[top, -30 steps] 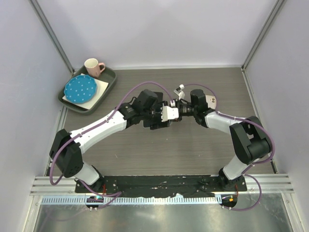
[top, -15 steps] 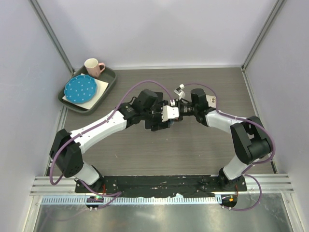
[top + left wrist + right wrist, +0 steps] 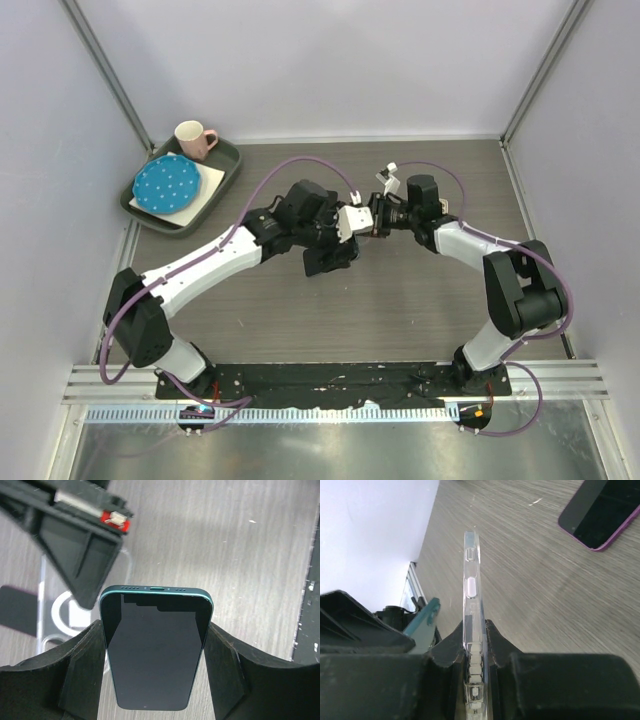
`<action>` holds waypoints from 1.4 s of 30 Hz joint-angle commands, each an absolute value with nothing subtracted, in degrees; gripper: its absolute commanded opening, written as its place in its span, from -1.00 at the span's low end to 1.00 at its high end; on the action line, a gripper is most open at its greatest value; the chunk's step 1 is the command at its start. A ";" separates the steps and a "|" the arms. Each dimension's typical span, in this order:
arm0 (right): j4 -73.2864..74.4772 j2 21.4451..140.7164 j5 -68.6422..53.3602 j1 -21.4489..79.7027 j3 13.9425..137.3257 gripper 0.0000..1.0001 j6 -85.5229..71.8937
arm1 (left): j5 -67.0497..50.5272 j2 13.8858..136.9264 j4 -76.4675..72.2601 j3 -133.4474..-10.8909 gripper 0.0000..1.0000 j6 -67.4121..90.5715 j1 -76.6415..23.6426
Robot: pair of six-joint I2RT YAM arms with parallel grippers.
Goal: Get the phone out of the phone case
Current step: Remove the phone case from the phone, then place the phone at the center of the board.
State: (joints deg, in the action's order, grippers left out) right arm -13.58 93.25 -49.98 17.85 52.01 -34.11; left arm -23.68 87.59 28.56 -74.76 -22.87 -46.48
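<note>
My left gripper is shut on the teal phone, gripping its two long sides with the dark screen facing the camera. In the top view the left gripper and phone sit just near-left of the right gripper. My right gripper is shut on the clear phone case, seen edge-on and upright. The case is apart from the phone. It also shows in the left wrist view, behind and left of the phone. The phone's teal edge shows left of the case.
A second, purple phone lies flat on the wooden table beyond the right gripper. A dark green tray at the back left holds a pink mug and a blue dotted plate. Walls close in the table on three sides.
The two grippers have drawn apart. The right one moved back and right with the case, the left one stayed roughly in place with the phone. The phone now stands free of the case.
</note>
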 commanded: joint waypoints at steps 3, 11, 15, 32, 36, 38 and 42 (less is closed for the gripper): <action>-6.25 89.21 -43.52 14.33 55.98 -0.98 -22.60 | -7.14 84.99 17.95 -72.34 -1.00 -17.15 -44.57; -1.23 84.29 -33.32 8.79 56.25 -0.98 -14.07 | 2.20 90.61 17.49 -74.88 -1.00 -3.71 -31.04; 1.21 80.34 -29.46 8.70 56.16 -0.98 -10.73 | 4.92 98.23 20.64 -79.09 -1.00 -0.53 -25.76; 7.12 63.63 -9.32 8.26 50.19 -0.98 1.08 | 7.91 124.62 34.18 -101.94 -1.00 11.68 -18.63; 6.94 64.33 -9.84 8.26 49.05 -0.98 -7.28 | 7.04 130.33 36.12 -106.60 -1.00 12.92 -17.84; 5.37 64.86 -9.15 8.17 47.56 -0.98 -12.09 | 6.24 131.31 36.21 -107.84 -1.00 13.36 -17.58; 2.29 66.79 -2.41 8.09 44.48 -0.98 -19.22 | 5.45 133.32 37.00 -110.82 -1.00 15.03 -16.88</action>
